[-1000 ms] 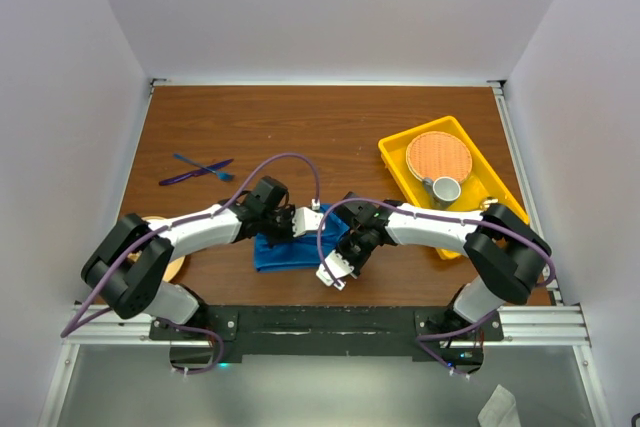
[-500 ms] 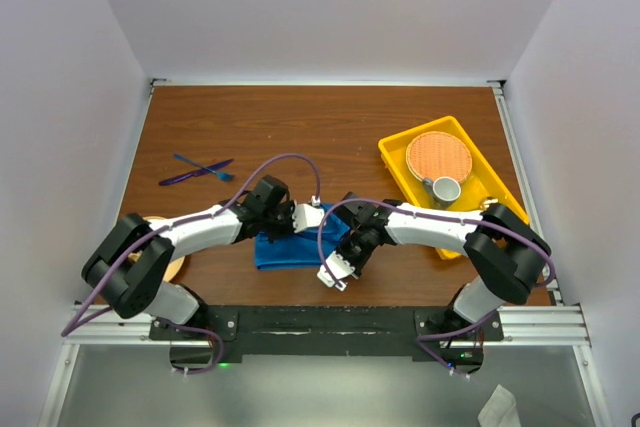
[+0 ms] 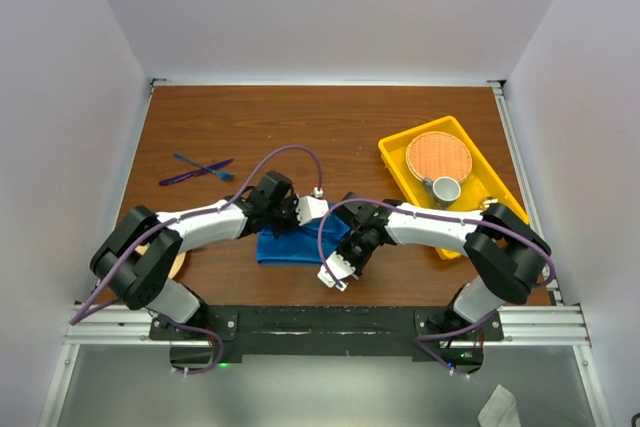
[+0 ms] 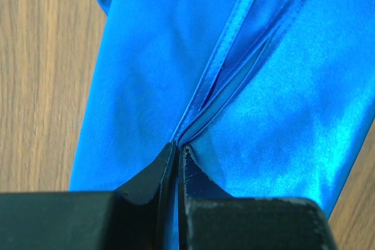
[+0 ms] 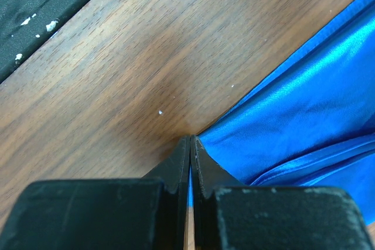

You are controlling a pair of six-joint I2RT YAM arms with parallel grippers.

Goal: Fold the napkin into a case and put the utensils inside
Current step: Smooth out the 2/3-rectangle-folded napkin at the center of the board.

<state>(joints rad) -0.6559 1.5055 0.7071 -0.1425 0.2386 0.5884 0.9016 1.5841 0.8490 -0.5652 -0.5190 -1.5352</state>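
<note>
Item: one bright blue, smooth, slightly shiny cloth napkin [image 3: 293, 247], lying partly folded as a broad oblong on the brown wooden desk [image 3: 330, 122] near its front edge, between the two arms. It is not yet the narrow case the task asks for. Left wrist view: the napkin [image 4: 140, 86] shows layered hems running up from the left jaws, which are nearly closed and pinch a hemmed fold. Right wrist view: the right jaws are closed tight on the near corner of the napkin [image 5: 293, 127], a sliver of blue showing between them, bare wood alongside. Step in hand, by judgement: folding, with both grips set for another lengthwise turn. The next move likely calls for the left arm to draw its fold along the desk while the right holds still, so that the slippery layers do not slide apart, and to leave an open pocket. Utensils [image 3: 197, 170]: two thin plastic pieces, one blue and one purple, crossed at the far left of the desk, well apart from the napkin and untouched. Also present: one yellow plastic tray [image 3: 478, 165] at the right, holding one round woven orange mat [image 3: 438, 155] and one small grey cup [image 3: 445, 190].
</note>
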